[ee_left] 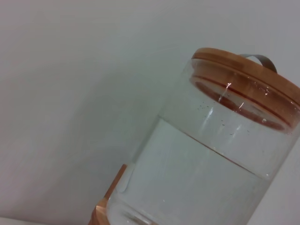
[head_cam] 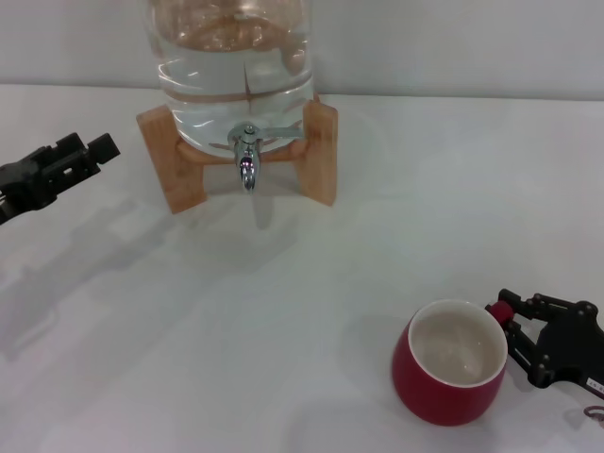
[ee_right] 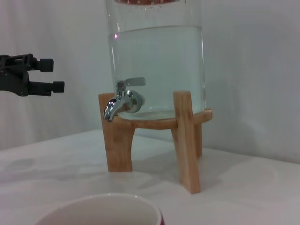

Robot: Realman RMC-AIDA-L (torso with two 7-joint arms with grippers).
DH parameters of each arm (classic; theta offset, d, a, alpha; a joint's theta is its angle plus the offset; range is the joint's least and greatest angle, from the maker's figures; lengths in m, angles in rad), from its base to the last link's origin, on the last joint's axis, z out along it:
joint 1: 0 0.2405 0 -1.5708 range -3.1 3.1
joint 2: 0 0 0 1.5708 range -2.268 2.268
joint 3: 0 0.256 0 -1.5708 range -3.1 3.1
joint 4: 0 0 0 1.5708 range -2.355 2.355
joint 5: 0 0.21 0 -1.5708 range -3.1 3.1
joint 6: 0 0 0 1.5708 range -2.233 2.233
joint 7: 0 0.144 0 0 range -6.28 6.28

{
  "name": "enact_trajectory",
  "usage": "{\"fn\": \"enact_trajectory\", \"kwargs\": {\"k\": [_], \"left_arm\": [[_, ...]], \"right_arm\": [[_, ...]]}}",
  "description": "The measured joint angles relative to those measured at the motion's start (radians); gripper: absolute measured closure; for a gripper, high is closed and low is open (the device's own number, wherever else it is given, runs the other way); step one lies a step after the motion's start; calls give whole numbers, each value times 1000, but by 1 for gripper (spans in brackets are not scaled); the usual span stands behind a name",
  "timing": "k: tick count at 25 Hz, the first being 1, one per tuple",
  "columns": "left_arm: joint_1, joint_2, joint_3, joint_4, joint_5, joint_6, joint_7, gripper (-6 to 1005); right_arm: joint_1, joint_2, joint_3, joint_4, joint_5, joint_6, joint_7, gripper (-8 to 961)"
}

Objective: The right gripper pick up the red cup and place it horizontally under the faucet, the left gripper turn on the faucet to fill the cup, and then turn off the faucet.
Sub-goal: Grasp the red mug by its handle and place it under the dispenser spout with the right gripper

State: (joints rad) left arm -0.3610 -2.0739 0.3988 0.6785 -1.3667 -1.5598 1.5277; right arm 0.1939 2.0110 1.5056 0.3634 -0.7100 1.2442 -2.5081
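The red cup (head_cam: 453, 375) stands upright on the white table (head_cam: 283, 311), near its front edge on the robot's right, well apart from the faucet (head_cam: 246, 159). Its white inside faces up, and its handle (head_cam: 501, 311) points toward the right gripper (head_cam: 519, 330). That gripper sits just beside the cup, its jaws closed on the handle. The gripper's outer part is cut off by the picture's edge.

The faucet juts from the foot of a glass water jar (head_cam: 234, 66) on a wooden stand (head_cam: 321, 151). The head view crops the jar's top. The right wrist view shows only the cup's rim (ee_right: 101, 211) at the bottom edge, with the faucet (ee_right: 123, 98) and its lever beyond.

The left gripper (head_cam: 94, 151) hangs above the table at the far left, level with the stand and well apart from the faucet, its jaws open. The left wrist view shows the jar's wooden lid (ee_left: 246, 79), the waterline, a corner of the stand and the wall behind.
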Motion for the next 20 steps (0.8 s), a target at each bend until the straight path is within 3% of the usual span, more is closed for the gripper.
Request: {"fn": "enact_trajectory", "kwargs": {"k": [20], "left_arm": [[-3,2,0,-1,0,0,0,105]], "right_arm": [[-6,-3,5,0,0,19,-1,764]]}}
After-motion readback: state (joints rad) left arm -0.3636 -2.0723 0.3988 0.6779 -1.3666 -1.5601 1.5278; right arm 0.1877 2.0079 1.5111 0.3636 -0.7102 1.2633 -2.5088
